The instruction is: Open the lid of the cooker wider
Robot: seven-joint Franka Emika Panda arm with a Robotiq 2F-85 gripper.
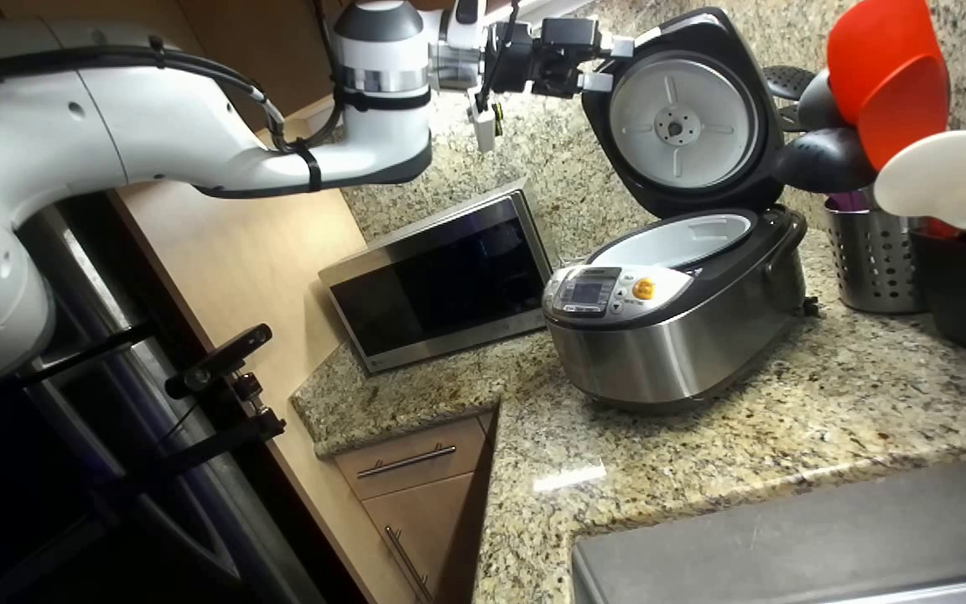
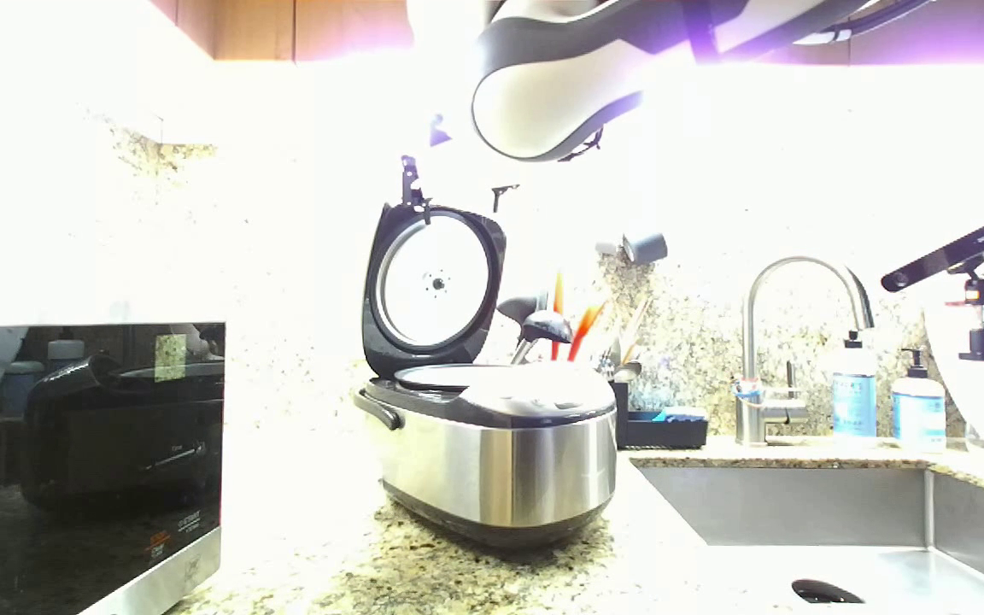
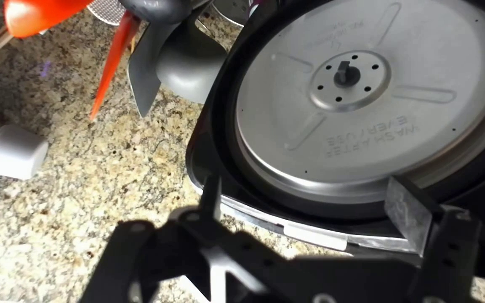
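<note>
In an exterior view, raised lid point(image 1: 684, 126) at twelve o'clock over cooker point(image 1: 676, 335), gripper point(image 1: 606, 65) at lid's ten o'clock, spread wide, empty.

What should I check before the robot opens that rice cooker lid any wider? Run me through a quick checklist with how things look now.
1. Lid raised off the rice cooker: ok, it stands steeply up.
2. Pincer open: ok, its jaws stand wide apart in the wrist view.
3. Pincer at the lid's upper edge: ok, seen there in both exterior views.
4. Pincer touching the lid: cannot tell, contact is not clear.
5. Room for the lid to clear the ladle: cannot tell, the gap is unclear.
6. Rice cooker seated base-down on the granite countertop: ok.
</note>
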